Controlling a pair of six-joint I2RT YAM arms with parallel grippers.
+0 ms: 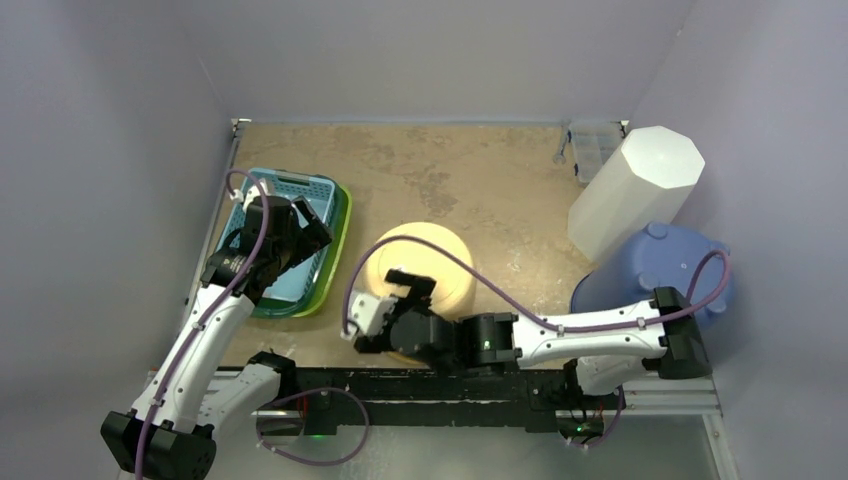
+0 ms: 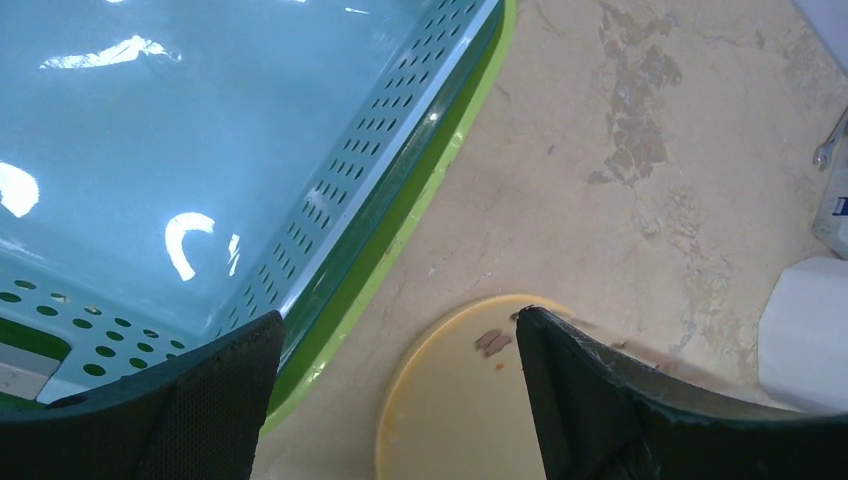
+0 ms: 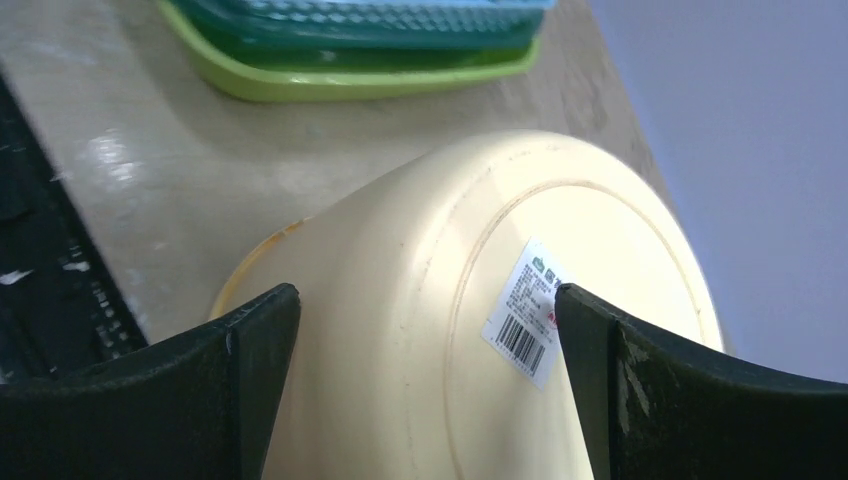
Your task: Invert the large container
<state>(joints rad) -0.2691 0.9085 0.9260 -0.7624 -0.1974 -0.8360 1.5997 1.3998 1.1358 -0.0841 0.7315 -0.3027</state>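
A: R gripper (image 1: 385,310)?
B: Near the front edge. Fingers spread wide, both over the cream container (image 1: 430,255). Can't tell if they touch it.
A: Container pos?
B: Centre-front of the table (image 1: 450,170), base up. The barcode label (image 3: 525,315) on the base shows btwn the fingers.
A: L gripper (image 2: 397,322)?
B: Left side, above the edge of the blue basket (image 1: 300,190), which sits in the green tray (image 1: 335,270). Fingers wide, nothing btwn them.
A: Further back?
B: Right side: blue bucket (image 1: 660,265), white octagonal bin (image 1: 630,195) just behind it, and a clear box (image 1: 590,145) in the far corner.
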